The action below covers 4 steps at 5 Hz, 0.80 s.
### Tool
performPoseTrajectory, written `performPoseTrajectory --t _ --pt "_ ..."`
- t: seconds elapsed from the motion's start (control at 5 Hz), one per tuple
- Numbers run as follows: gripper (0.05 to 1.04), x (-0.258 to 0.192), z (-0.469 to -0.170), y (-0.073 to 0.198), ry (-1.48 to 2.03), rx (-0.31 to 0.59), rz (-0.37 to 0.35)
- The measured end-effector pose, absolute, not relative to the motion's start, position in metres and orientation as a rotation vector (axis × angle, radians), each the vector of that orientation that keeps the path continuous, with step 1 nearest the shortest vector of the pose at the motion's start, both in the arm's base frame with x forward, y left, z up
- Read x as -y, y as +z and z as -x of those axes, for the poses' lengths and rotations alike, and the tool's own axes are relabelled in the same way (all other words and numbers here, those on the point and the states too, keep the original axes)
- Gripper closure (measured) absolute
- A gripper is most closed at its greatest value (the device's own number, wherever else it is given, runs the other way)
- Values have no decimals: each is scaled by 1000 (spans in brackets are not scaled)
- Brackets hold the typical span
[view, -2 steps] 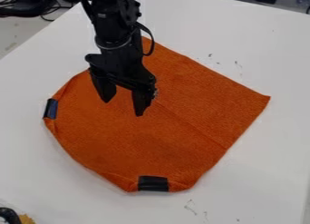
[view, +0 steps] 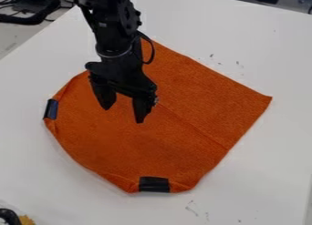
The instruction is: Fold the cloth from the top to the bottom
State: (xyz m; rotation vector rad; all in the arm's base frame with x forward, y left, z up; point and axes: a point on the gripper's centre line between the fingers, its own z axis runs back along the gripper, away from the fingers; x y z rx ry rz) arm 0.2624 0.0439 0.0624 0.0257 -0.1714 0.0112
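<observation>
End effector hangs spread and empty over the flat cloth; the fold looks unstarted, so next it should pinch the top edge.

The orange cloth lies on the white counter. The black hand points down over it, fingers apart. One dark strip sits at the cloth side toward the counter's left edge; another is opposite the counter's far edge.
</observation>
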Motion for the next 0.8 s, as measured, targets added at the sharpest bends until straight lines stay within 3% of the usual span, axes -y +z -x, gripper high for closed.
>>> performPoseTrajectory --t 0.4,0.8 --pt "84 -64 -283 64 -51 183 -40" --pt "83 -96 -363 67 -231 176 -49"
